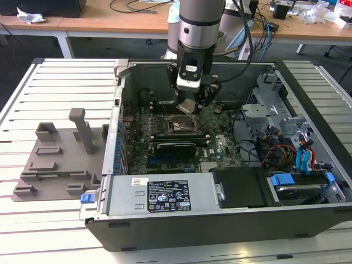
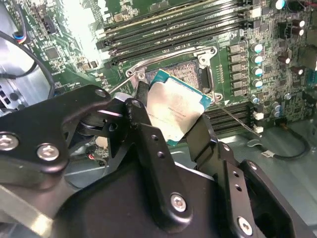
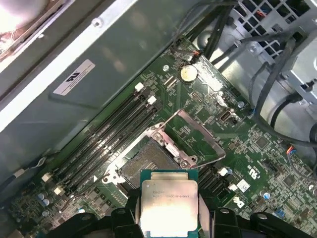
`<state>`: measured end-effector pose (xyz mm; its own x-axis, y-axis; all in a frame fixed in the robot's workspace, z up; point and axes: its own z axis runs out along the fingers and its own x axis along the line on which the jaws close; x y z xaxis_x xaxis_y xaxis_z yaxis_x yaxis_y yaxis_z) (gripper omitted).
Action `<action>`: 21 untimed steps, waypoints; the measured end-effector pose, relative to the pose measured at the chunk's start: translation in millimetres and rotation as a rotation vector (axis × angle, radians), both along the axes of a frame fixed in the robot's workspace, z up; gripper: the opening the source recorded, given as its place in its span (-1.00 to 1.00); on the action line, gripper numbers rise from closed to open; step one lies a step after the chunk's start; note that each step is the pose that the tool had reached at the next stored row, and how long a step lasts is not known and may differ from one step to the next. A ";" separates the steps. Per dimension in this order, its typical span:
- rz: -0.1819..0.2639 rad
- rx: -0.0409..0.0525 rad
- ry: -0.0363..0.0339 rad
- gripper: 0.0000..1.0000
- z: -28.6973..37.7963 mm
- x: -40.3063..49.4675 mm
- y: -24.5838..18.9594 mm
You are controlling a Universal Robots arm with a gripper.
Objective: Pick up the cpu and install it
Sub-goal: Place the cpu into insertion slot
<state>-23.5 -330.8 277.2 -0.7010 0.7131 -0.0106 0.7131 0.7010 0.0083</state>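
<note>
Inside the open computer case [image 1: 220, 231], the gripper [image 1: 188, 104] is squeezing the cpu [image 2: 176, 111] edge to edge between its black fingers [image 2: 148, 144], and the chip is hanging just above the open motherboard socket [image 3: 143, 161], apart from it, not seated yet.

In the second wrist view the black metal fingers [image 2: 200, 141] of the hand [image 2: 171, 121] cover two opposite edges of the silver-grey square cpu [image 2: 173, 109]. The cpu in turn hides the near corner of the black square socket with its metal frame [image 2: 188, 67] just beyond the hand. Farther beyond the hand, glare washes out part of the green motherboard [image 2: 81, 22]. In the first wrist view the picture's edge cuts off the cpu's near side, and the print on its top is too small to tell. In the exterior view the hand hides part of the socket beneath it, and the grey arm [image 1: 201, 22] above the hand is cut off by the edge.
</note>
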 end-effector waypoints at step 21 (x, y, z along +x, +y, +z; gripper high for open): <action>-0.286 -0.0005 0.0000 0.09 -1.8 0.0 0.0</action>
